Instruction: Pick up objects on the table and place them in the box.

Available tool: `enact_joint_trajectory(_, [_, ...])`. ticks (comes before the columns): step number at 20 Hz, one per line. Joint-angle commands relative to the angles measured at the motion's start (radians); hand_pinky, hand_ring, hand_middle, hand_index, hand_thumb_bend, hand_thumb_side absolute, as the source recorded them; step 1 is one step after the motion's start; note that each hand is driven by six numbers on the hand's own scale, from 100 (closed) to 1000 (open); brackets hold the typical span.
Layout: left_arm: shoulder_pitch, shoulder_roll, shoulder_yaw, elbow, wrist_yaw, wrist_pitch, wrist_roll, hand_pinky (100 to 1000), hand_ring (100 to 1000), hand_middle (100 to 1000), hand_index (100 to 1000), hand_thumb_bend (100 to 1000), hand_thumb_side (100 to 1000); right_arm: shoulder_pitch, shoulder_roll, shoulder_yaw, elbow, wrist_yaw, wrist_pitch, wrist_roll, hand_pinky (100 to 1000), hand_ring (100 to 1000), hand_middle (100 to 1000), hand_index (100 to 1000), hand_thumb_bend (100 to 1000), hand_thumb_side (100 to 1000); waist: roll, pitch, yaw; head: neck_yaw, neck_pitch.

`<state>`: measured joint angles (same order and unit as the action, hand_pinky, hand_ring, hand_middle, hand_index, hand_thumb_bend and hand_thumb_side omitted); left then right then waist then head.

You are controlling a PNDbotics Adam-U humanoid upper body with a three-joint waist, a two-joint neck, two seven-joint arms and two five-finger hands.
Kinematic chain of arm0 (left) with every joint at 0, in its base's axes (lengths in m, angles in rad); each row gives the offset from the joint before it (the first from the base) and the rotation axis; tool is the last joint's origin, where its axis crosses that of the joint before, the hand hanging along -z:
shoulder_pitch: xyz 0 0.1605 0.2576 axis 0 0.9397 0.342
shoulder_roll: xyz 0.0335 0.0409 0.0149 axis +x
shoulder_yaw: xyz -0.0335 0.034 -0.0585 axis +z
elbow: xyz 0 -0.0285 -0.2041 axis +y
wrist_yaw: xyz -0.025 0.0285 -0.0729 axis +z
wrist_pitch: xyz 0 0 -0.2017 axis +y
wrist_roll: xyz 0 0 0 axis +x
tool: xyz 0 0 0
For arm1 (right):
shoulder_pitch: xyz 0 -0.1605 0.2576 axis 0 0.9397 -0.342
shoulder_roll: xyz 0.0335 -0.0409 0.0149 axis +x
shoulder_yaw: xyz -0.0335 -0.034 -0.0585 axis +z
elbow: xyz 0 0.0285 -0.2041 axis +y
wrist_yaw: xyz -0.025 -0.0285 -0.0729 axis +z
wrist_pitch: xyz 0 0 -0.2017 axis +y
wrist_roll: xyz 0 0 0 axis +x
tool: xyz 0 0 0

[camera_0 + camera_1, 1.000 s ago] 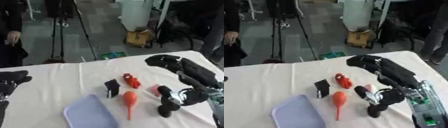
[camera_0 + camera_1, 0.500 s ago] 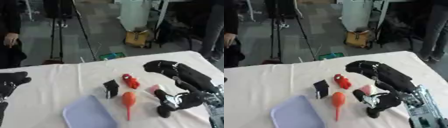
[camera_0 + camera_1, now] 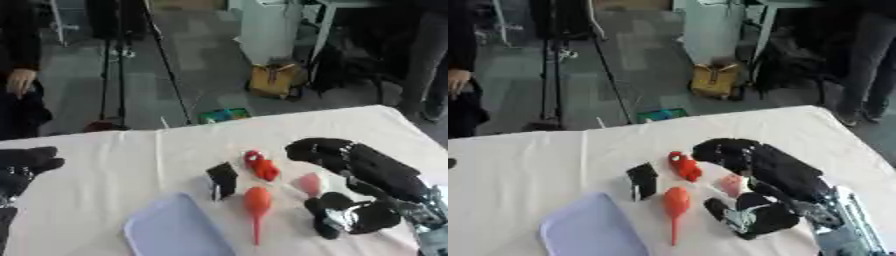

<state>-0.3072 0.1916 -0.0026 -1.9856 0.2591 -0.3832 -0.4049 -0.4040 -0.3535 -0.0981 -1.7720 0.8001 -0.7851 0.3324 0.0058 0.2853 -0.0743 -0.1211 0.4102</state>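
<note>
here the right hand (image 3: 350, 190), fingers curled around nothing, arches over a pink piece (image 3: 308, 184) beside the red toy (image 3: 261, 165).

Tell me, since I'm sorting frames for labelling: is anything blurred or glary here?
Left eye view: soft all over, the right hand and small pink object have smeared edges; no glare on the white table. Right eye view: equally soft, red object and orange object lack detail; even lighting, faint shadows.
</note>
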Motion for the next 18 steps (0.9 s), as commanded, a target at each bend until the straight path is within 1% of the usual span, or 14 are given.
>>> enact_joint_trajectory(1, [-0.010,0.012,0.003,-0.014,-0.005,-0.002,-0.005,836,839,720,681,105,1000,0.004,-0.006,-0.013,-0.008,0.030,-0.046,0.021,775,913,891,974,279,1000,0.000,-0.013,-0.002,0.008,-0.016])
enact_joint_trajectory(5, [-0.010,0.012,0.004,-0.014,-0.007,-0.003,-0.006,836,838,720,681,104,1000,0.025,-0.008,-0.025,-0.010,0.072,-0.055,-0.007,778,913,887,962,273,1000,0.003,-0.011,-0.005,0.016,-0.019])
enact_joint_trajectory(9, [-0.010,0.012,0.003,-0.014,-0.009,-0.004,-0.009,836,838,720,681,103,1000,0.041,-0.019,-0.037,-0.026,0.120,-0.059,-0.089,793,916,884,953,251,1000,0.004,-0.010,-0.008,0.023,-0.022])
enact_joint_trajectory(10, [-0.010,0.012,0.003,-0.014,-0.009,-0.005,-0.010,836,837,720,681,104,1000,0.046,-0.024,-0.038,-0.031,0.131,-0.061,-0.113,819,927,891,953,237,1000,0.004,-0.009,-0.009,0.028,-0.022])
enact_joint_trajectory(11, [-0.010,0.012,0.003,-0.014,-0.009,-0.005,-0.010,836,837,720,681,104,1000,0.054,-0.030,-0.039,-0.036,0.140,-0.067,-0.140,823,928,893,953,234,1000,0.003,-0.009,-0.009,0.035,-0.023])
enact_joint_trajectory(15, [-0.010,0.013,0.004,-0.014,-0.010,-0.005,-0.012,836,837,720,681,103,1000,0.081,-0.046,-0.049,-0.038,0.171,-0.093,-0.235,840,935,896,953,234,1000,0.002,-0.008,-0.010,0.075,-0.026])
enact_joint_trajectory(18, [-0.011,0.013,0.003,-0.014,-0.011,-0.003,-0.013,835,835,718,681,104,1000,0.097,-0.067,-0.061,-0.041,0.162,-0.107,-0.313,850,937,895,945,264,1000,0.000,-0.007,-0.012,0.131,-0.033])
